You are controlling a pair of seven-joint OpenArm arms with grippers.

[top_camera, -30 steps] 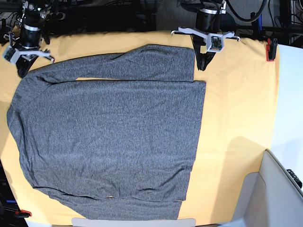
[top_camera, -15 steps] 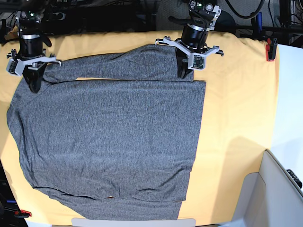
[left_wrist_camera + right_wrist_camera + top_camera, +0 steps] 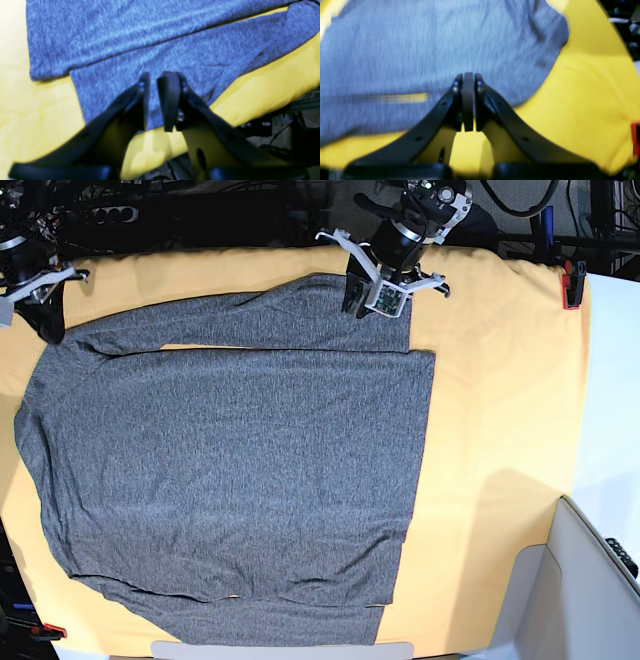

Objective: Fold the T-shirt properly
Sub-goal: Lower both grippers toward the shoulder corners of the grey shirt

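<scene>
Because the T-shirt (image 3: 230, 470), lying flat on the yellow cloth (image 3: 500, 400), looks thin, light and limp, it is best pinched at a sleeve edge, where the left gripper (image 3: 152, 100) hovers slightly parted and the right gripper (image 3: 468, 100) pressed together, empty.

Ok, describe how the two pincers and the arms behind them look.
Both pincers are matte black: the left pincer and the right pincer each have two long tapering fingers with small round screws near the tips. In the base view, the left arm is a black cylinder carrying a light-grey cross bracket with a small green-edged module. Black cables loop behind it.
</scene>
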